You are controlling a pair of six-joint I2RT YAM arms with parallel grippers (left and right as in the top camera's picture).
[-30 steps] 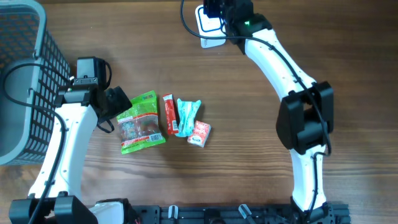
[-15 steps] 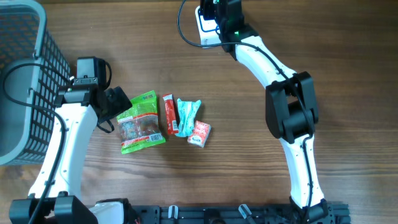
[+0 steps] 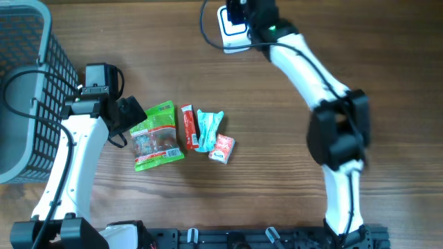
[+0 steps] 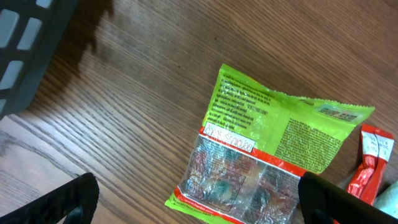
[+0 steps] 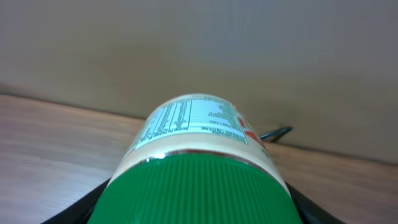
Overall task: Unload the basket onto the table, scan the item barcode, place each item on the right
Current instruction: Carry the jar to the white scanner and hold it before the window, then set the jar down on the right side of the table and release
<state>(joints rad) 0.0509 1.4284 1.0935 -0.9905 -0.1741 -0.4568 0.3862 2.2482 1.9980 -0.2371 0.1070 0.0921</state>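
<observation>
The jar (image 5: 193, 149), white-labelled with a ribbed green lid (image 5: 189, 190), was up off the table at the far edge, gripped by the right gripper (image 3: 255, 15), whose jaws stood partly apart and pressed in on either side of the lid. The printed label (image 5: 189, 118) faced up and away toward the wall; no barcode could be made out on the part showing. From overhead the jar itself was hidden beneath the gripper, which hung just beside a white corded device (image 3: 232, 31), probably the scanner. The step in hand looked like presenting the jar to that scanner; the next move likely called for carrying the jar away from the scanner to the right and setting it down on the table. Well apart, the left gripper (image 3: 130, 114) hovered with jaws spread wide and empty over a green snack packet (image 4: 267, 155), touching nothing. Beside the packet lay a red stick (image 3: 187, 127), a teal sachet (image 3: 208, 128) and a small red-and-white sachet (image 3: 222, 149), with a grey basket (image 3: 28, 90) at the left edge.
</observation>
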